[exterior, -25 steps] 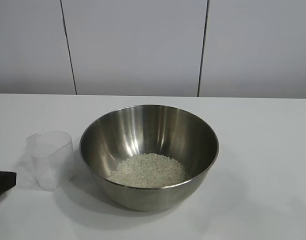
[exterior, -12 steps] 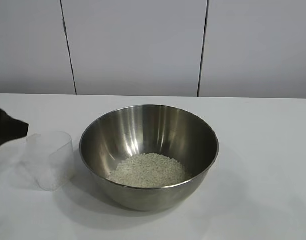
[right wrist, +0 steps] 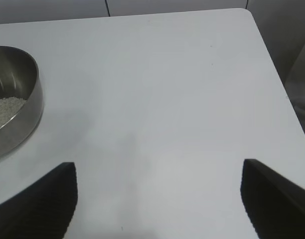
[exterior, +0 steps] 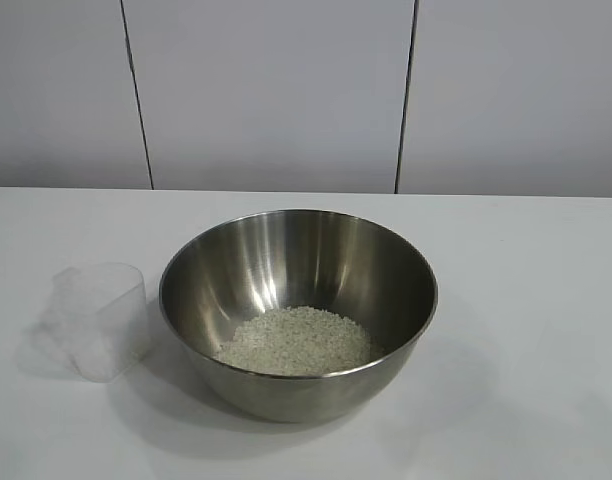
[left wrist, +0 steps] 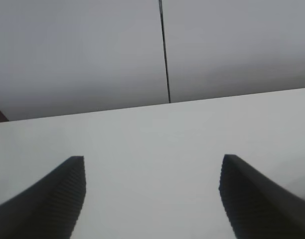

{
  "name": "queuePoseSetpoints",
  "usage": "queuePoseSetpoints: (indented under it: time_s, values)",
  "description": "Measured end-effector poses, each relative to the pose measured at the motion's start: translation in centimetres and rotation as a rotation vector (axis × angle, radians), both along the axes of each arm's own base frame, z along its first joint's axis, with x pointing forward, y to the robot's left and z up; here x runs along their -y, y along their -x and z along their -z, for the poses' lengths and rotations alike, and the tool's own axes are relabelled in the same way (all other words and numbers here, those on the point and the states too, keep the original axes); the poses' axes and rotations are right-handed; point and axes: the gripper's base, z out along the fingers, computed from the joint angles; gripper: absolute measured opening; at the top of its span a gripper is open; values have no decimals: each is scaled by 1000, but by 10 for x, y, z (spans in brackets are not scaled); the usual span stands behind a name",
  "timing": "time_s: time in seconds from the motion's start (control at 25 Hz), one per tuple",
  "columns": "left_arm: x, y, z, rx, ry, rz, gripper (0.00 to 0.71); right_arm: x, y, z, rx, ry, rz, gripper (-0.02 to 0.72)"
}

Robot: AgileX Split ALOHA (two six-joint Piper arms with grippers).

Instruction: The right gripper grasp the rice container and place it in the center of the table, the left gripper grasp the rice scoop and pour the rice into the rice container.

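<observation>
The rice container [exterior: 298, 300], a big shiny steel bowl, stands in the middle of the white table [exterior: 526, 300] with a heap of rice [exterior: 296, 342] in its bottom. The rice scoop [exterior: 98, 318], a small clear plastic cup, stands upright and empty just left of the bowl. Neither arm shows in the exterior view. My left gripper [left wrist: 152, 172] is open over bare tabletop, with nothing between its fingers. My right gripper [right wrist: 160, 177] is open as well, off to the side of the rice container [right wrist: 15, 97], apart from it.
Grey wall panels [exterior: 276, 90] rise behind the table's far edge. In the right wrist view the table's corner and side edge [right wrist: 272, 69] show, with a drop beyond them.
The left gripper's dark fingertip, low at the exterior view's left edge, rose next to the scoop and then left the view. Bowl, rice and scoop stayed put.
</observation>
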Motion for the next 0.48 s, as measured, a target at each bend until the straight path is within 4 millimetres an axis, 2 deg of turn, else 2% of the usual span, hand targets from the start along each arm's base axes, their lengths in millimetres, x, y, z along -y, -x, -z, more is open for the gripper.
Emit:
queuePoseSetpoints:
  time_s: [0.16,0.24,0.4,0.48]
  values:
    - [-34,1,-21,-61,36,-29,536,0,0,0,0,0,0,610]
    - [-55,4,-31,-45,118,-69,536,0,0,0,0,0,0,610]
    - [-108,25,-42,-10,170,-226,540,0,0,0,0,0,0,610]
    - [-123,38,-46,-3,178,-296,540,0,0,0,0,0,0,610]
